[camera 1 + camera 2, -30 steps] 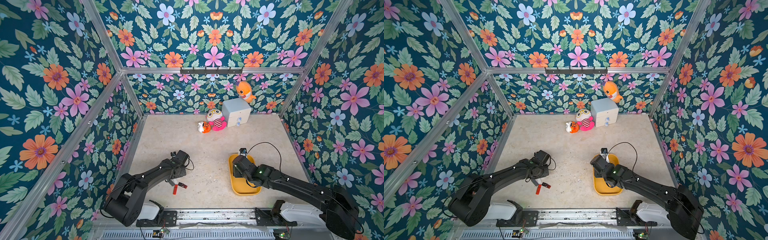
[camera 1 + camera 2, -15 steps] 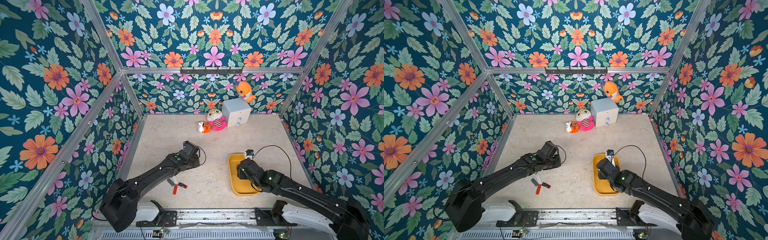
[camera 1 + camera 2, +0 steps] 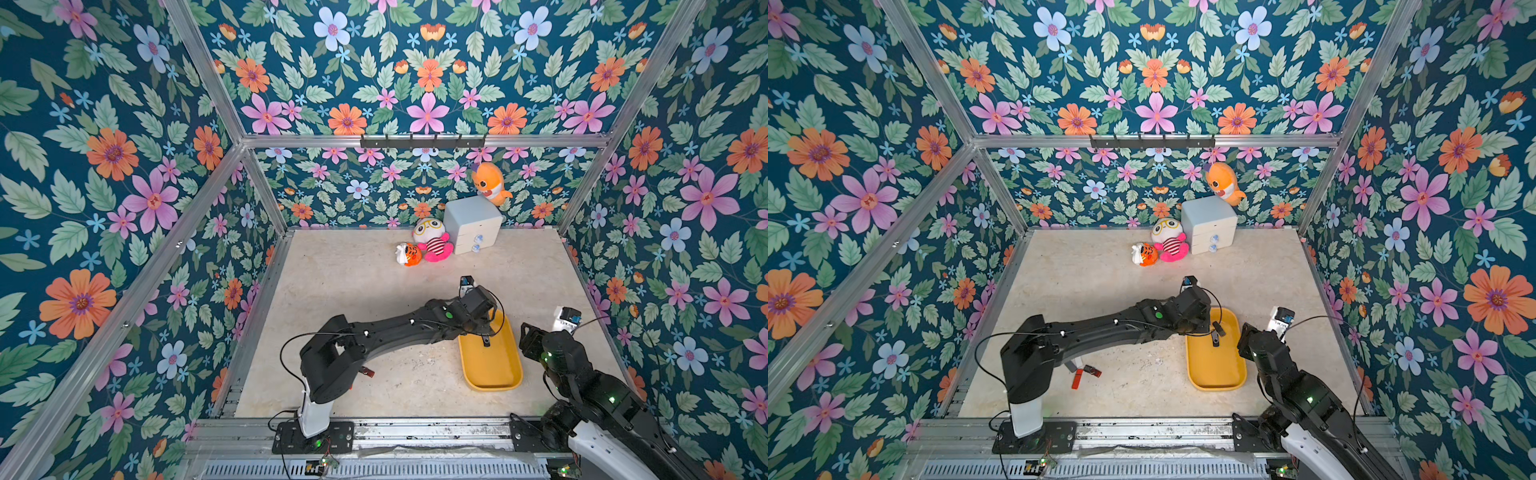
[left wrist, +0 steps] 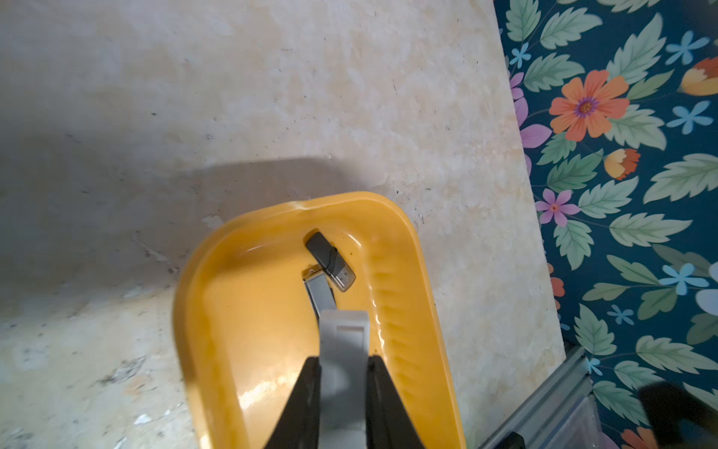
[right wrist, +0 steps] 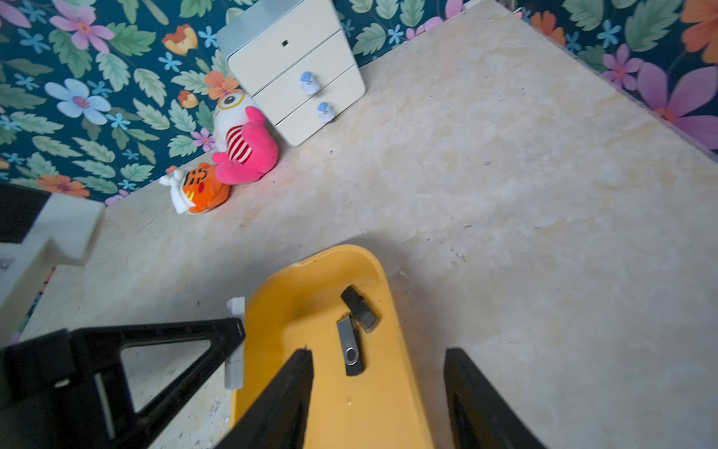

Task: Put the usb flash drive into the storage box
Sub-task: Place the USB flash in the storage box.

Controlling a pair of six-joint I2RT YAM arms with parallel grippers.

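Observation:
My left gripper (image 4: 342, 359) is shut on a pale grey usb flash drive (image 4: 342, 334) and holds it over the far end of the mustard-yellow storage box (image 4: 233, 311). In the right wrist view that drive (image 5: 236, 365) hangs at the box's edge. Two dark flash drives (image 5: 359, 309) (image 5: 349, 346) lie inside the box, touching end to end. The right gripper (image 5: 379, 351) is open and empty, above the box's right rim. In both top views the left arm (image 3: 395, 328) reaches across to the box (image 3: 1217, 374).
Two red flash drives (image 3: 1077, 379) (image 3: 1092, 371) lie on the table at front left, partly under the left arm. A pale drawer cabinet (image 3: 473, 226) and plush toys (image 3: 432, 245) (image 3: 409, 254) stand at the back wall. The right arm (image 3: 557, 357) is beside the box's right side.
The left arm has swung from the red drives at front left over to the box's far end. The right arm has drawn back to the right, off the box.

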